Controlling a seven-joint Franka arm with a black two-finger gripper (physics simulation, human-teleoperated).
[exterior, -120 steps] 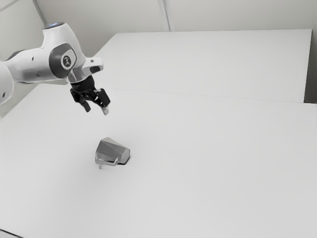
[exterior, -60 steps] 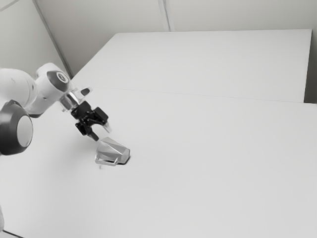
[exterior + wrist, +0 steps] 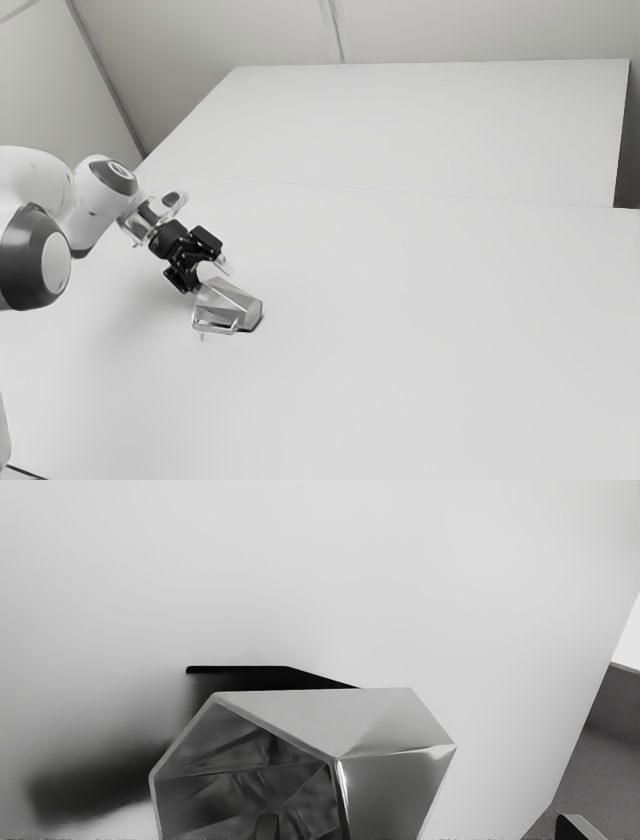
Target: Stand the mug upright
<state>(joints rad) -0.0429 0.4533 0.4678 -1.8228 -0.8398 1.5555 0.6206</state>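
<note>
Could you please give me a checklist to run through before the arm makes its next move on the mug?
1. Tool open: ok, its two fingers stand well apart.
2. Tool at the mug's open end: ok, the mouth faces it.
3. Mug wall between the fingers: cannot tell; in the wrist view one fingertip overlaps the mouth and the other is past the outer side, but depth is unclear.
4. Mug held: not ok, the fingers have not closed on it.
5. Mug upright: not ok, it lies on its side on the table.
6. Handle away from the fingers: ok, they are apart in the exterior view.
</note>
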